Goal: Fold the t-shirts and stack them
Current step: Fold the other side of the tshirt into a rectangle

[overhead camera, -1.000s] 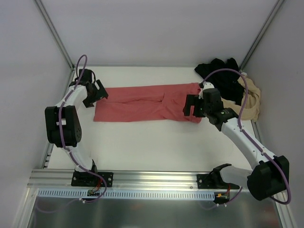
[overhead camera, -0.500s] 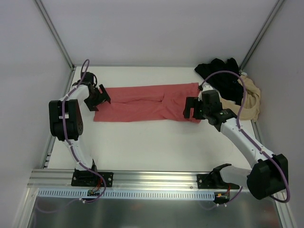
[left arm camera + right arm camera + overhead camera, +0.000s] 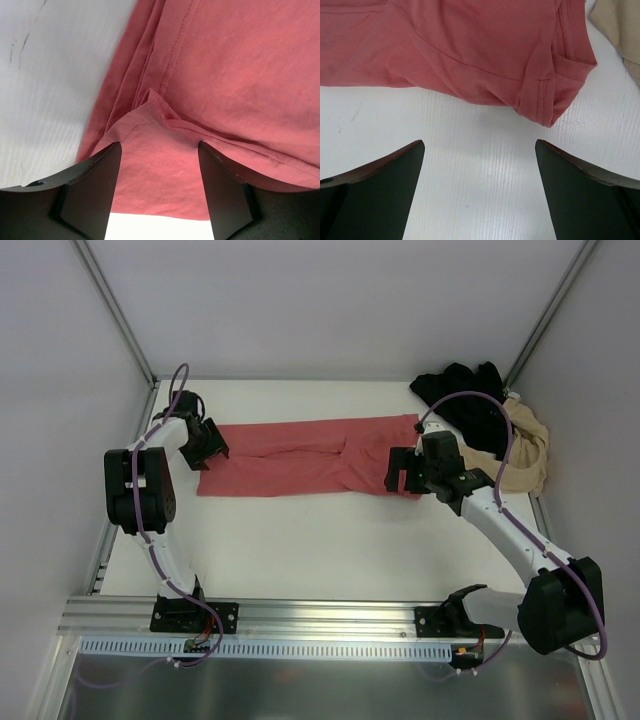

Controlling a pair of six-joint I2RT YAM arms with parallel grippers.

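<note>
The coral-red t-shirt [image 3: 300, 455] lies folded into a long strip across the back of the white table [image 3: 320, 550]. My left gripper [image 3: 210, 442] is at its left end. In the left wrist view the gripper [image 3: 159, 146] is open, with its fingers astride a raised fold of the red cloth [image 3: 240, 75]. My right gripper [image 3: 397, 471] is at the shirt's right end. In the right wrist view it [image 3: 479, 143] is open and empty over bare table, just short of the shirt's near hem [image 3: 470, 45]. The black t-shirt [image 3: 465, 398] and the beige t-shirt [image 3: 530, 455] lie crumpled at the back right.
The beige cloth also shows at the top right corner of the right wrist view [image 3: 620, 25]. White walls and metal frame posts close in the back and sides. A metal rail [image 3: 320, 618] runs along the near edge by the arm bases.
My left gripper has moved down over the shirt's left end. My right gripper has moved down slightly at the shirt's right end. The shirt has not moved.
</note>
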